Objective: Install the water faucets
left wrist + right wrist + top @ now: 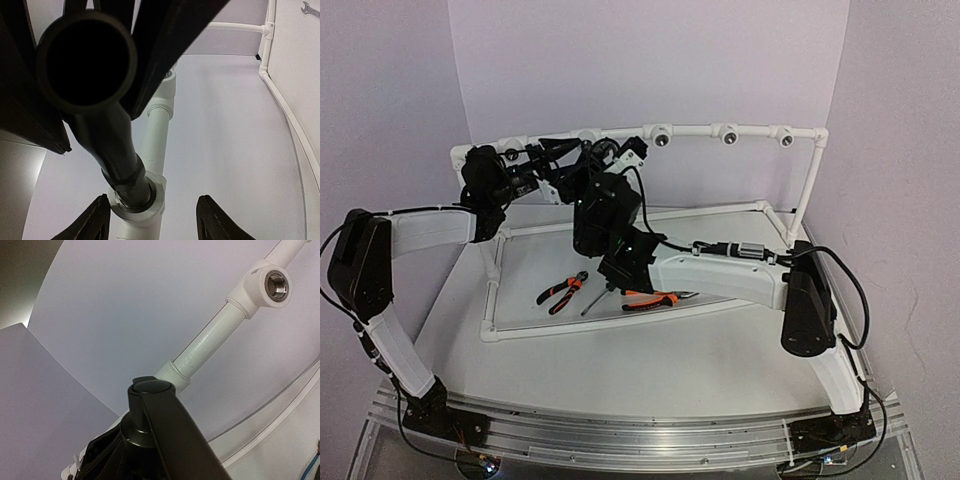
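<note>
Left wrist: faucet (120, 160) above parted claw (153, 200).

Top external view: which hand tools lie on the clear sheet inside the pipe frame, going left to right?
orange-and-black pliers → thin dark tool, type unclear → second orange-handled pliers

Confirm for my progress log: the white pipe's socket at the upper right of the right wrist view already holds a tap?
Wrong: that socket on the white pipe is empty; the right wrist view shows its bare threaded bore.
</note>
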Action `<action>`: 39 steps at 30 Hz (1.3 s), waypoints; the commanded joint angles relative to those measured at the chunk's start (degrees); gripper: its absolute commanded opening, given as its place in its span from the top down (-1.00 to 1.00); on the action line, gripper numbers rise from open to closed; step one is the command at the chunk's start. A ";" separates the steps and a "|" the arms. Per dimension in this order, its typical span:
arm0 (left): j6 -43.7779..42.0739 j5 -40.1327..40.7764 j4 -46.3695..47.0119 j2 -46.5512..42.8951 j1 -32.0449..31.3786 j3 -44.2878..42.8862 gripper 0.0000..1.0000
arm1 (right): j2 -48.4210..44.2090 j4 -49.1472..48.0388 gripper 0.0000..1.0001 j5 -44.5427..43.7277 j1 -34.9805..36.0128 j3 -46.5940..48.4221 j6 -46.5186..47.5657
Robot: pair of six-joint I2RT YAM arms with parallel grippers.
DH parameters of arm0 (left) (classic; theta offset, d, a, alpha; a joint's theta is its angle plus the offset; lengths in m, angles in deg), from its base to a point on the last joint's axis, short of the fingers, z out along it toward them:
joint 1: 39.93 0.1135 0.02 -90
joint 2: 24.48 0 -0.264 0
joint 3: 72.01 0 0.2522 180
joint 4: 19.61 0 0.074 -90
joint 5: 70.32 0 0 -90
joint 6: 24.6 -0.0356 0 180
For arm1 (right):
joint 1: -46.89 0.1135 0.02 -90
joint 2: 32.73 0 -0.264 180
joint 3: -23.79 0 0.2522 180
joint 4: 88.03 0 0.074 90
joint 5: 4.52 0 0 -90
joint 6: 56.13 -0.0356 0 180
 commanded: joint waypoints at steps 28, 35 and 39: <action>-7.07 -1.00 -4.43 -2.86 -0.24 -1.28 -0.45 | -5.15 1.07 1.00 2.51 2.02 -4.56 -27.02; -7.78 -0.64 -4.92 -2.37 -0.24 -2.08 -0.42 | -5.74 1.07 0.99 2.33 2.01 -5.93 -28.41; -9.02 -1.61 -5.58 -2.54 -0.24 -1.85 -0.33 | -5.73 1.08 0.84 2.97 2.01 -6.01 -28.61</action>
